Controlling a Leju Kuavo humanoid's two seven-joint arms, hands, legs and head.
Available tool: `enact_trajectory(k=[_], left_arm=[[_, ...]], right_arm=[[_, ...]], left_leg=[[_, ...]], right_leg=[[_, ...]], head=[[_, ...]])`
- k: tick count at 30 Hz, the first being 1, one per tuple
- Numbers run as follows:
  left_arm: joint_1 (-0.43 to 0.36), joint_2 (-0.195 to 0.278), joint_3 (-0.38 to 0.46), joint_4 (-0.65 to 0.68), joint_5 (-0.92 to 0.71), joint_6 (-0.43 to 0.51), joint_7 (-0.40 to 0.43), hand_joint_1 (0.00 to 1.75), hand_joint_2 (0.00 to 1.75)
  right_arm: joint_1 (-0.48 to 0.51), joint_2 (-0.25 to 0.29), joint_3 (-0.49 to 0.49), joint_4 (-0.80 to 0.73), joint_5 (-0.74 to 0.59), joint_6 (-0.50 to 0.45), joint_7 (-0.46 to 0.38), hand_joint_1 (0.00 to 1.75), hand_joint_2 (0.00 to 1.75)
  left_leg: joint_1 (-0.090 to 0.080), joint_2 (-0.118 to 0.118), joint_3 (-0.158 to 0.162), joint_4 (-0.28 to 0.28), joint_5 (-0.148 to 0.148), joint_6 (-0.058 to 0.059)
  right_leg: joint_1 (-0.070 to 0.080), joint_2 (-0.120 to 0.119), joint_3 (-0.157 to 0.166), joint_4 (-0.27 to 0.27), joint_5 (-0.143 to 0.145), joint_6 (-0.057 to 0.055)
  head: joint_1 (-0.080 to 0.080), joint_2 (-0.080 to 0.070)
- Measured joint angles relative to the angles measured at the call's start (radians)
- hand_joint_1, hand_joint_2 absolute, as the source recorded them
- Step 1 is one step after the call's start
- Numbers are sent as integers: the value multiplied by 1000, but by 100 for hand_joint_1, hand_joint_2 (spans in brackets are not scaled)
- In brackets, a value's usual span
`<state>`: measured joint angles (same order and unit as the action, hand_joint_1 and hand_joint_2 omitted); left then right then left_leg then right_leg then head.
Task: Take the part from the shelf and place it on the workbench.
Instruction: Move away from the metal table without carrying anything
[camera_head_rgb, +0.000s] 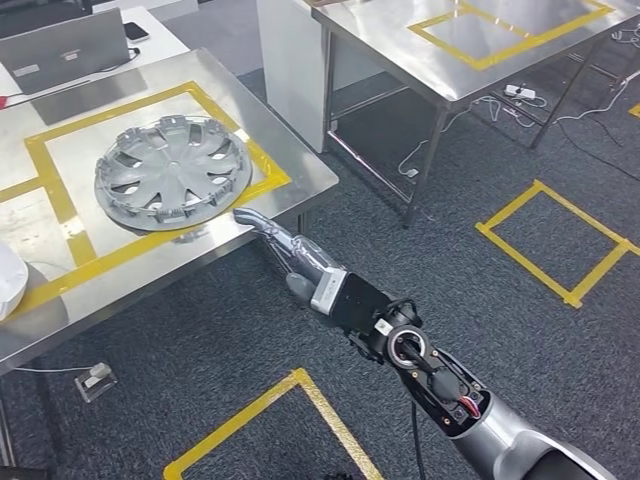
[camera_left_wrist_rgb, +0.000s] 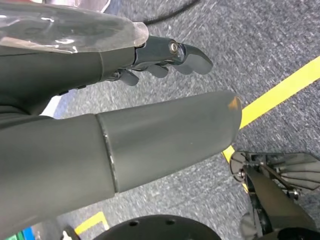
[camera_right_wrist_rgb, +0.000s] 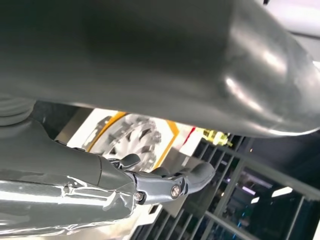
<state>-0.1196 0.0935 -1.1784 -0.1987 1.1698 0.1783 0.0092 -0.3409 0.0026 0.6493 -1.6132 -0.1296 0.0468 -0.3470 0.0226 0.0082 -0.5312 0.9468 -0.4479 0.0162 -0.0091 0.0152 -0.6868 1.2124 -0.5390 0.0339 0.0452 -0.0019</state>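
Right hand (camera_head_rgb: 302, 262) reaching toward the counter (camera_head_rgb: 302, 185) edge, fingers (camera_head_rgb: 253, 220) stretching out straight and holding nothing, silver wheel cover (camera_head_rgb: 173, 172) lying flat inside yellow tape just beyond, left hand (camera_left_wrist_rgb: 113, 145) hanging over grey carpet, fingers (camera_left_wrist_rgb: 181, 52) apart, empty

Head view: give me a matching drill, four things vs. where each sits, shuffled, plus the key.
Things:
1. wheel cover
2. laptop
3. right hand
4. white power strip

Places:
A. on the floor under the far steel table
B. at the workbench's near edge, fingers extended, holding nothing
C. inside the yellow tape frame on the workbench
D. at the workbench's far side, lid open

Pairs: 1-C, 2-D, 3-B, 4-A
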Motion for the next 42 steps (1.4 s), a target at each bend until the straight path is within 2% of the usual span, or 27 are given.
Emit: enact_trajectory(k=[1,2,3,5,7,10,11,12,14,16,17,18,19,21,23,25,26,28,30,31,32,33,34,36,38,40,42], left_arm=[[1,0,0,0,1,0,0,0,0],[1,1,0,0,1,0,0,0,0],[0,1,0,0,2,0,0,0,0],[-1,1,0,0,4,0,-1,0,0],[-3,0,0,0,4,0,-2,0,0],[-4,1,0,0,5,0,-4,0,0],[-5,1,0,0,5,0,-5,0,0],[-5,1,0,0,5,0,-7,0,0],[-4,2,0,0,6,-1,-12,0,0],[-2,2,0,0,7,-2,-15,0,0],[-1,2,0,0,7,-3,-16,0,0],[0,2,0,0,7,-3,-16,0,0],[1,3,0,0,6,-4,-16,0,0],[1,6,0,0,5,-5,-15,0,0],[-1,9,0,0,5,-6,-14,0,0],[-4,7,0,0,5,-9,-13,0,0],[-5,6,0,0,5,-11,-13,0,0],[-5,5,0,0,4,-12,-13,0,0],[-3,6,0,0,3,-13,-13,0,0],[-2,7,0,0,3,-13,-13,0,0],[-1,7,0,0,3,-13,-13,0,0],[-1,8,0,0,3,-13,-13,0,0],[-1,8,0,0,3,-13,-13,0,0],[-2,9,0,0,3,-12,-12,0,0],[-3,11,0,0,2,-11,-8,0,0],[-4,13,0,0,-5,-10,-2,0,0],[-5,14,0,0,-14,-10,1,0,0]], right_arm=[[1,-1,-1,0,1,0,0,0,0],[2,-2,-3,0,2,0,1,0,0],[3,-3,-5,0,3,0,1,0,0],[2,-4,-10,-3,4,0,1,0,0],[1,-4,-13,-7,4,0,1,0,0],[2,-5,-16,-10,4,0,1,0,0],[2,-6,-17,-11,4,0,1,0,0],[0,-6,-18,-12,4,0,1,0,0],[-2,-6,-20,-14,4,0,1,0,0],[-2,-6,-21,-14,4,0,2,0,0],[-2,-7,-23,-13,4,0,2,0,0],[-2,-7,-24,-13,4,0,2,0,0],[-2,-8,-25,-13,4,-1,2,0,0],[-2,-8,-29,-14,4,-4,2,0,0],[-2,-9,-35,-14,4,-6,2,0,0],[-1,-10,-42,-14,4,-8,1,0,0],[0,-11,-45,-14,4,-9,0,0,0],[0,-13,-52,-14,4,-10,-2,0,0],[2,-14,-57,-14,4,-10,-4,0,0],[5,-15,-59,-13,4,-10,-5,0,0],[7,-15,-60,-13,4,-10,-5,0,0],[9,-16,-61,-13,4,-10,-5,0,0],[10,-16,-63,-13,4,-10,-6,0,0],[10,-17,-66,-13,4,-8,-10,0,0],[10,-17,-69,-12,4,-7,-13,0,0],[14,-18,-74,-13,5,-7,-15,0,0],[21,-18,-79,-17,5,-9,-15,0,0]], left_leg=[[-1,10,0,0,0,0],[-2,20,0,0,-1,0],[-2,29,2,0,-2,0],[-3,45,5,1,-4,-4],[-7,58,7,1,-6,-11],[-9,75,10,-1,-8,-27],[-7,67,9,6,-16,-33],[-6,52,0,27,-32,-37],[-5,12,-53,145,-96,-43],[-5,-1,-122,283,-149,-44],[-5,-2,-137,308,-147,-43],[-5,-3,-133,291,-125,-42],[-5,-8,-110,235,-88,-39],[-4,-36,-43,84,-18,-31],[-5,-52,-12,10,4,-24],[-7,-39,-10,4,5,-16],[-6,-30,-8,1,7,-11],[-2,-11,-5,-6,11,0],[-4,7,-4,-7,10,5],[-4,17,-4,-7,9,5],[-4,27,-4,-7,8,4],[-3,36,-2,-6,6,3],[-2,45,0,-6,4,0],[-3,62,8,-5,-2,-9],[-8,76,13,-4,-7,-20],[-11,94,17,-6,-8,-30],[-6,83,14,14,-25,-41]], right_leg=[[-1,-5,-20,46,-15,1],[-1,-7,-20,53,-9,2],[-1,-11,0,17,14,0],[3,-38,80,-134,77,-7],[11,-61,131,-237,106,-17],[14,-42,132,-254,111,-33],[12,-33,134,-258,114,-39],[9,-26,135,-263,118,-46],[6,-12,135,-267,123,-54],[7,6,133,-266,124,-57],[8,18,133,-266,124,-58],[8,30,133,-265,125,-58],[8,43,133,-264,125,-57],[10,65,130,-258,123,-54],[11,82,123,-253,123,-46],[10,95,118,-252,124,-34],[10,87,115,-247,120,-28],[10,44,87,-182,80,-18],[5,2,23,-44,11,-10],[1,-4,-8,20,-13,-6],[-2,-7,-26,55,-19,-3],[-6,-10,-23,51,-5,-1],[-8,-16,1,2,26,0],[-7,-57,77,-150,90,0],[0,-84,116,-235,113,-11],[4,-64,113,-241,113,-27],[2,-41,116,-247,117,-40]], head=[[2,0],[4,0],[6,0],[13,0],[16,0],[11,0],[9,0],[5,0],[-10,0],[-21,0],[-23,0],[-25,0],[-27,0],[-31,0],[-31,0],[-30,0],[-29,0],[-19,0],[-6,0],[-3,0],[-1,0],[1,0],[4,0],[12,0],[15,0],[9,0],[0,0]])
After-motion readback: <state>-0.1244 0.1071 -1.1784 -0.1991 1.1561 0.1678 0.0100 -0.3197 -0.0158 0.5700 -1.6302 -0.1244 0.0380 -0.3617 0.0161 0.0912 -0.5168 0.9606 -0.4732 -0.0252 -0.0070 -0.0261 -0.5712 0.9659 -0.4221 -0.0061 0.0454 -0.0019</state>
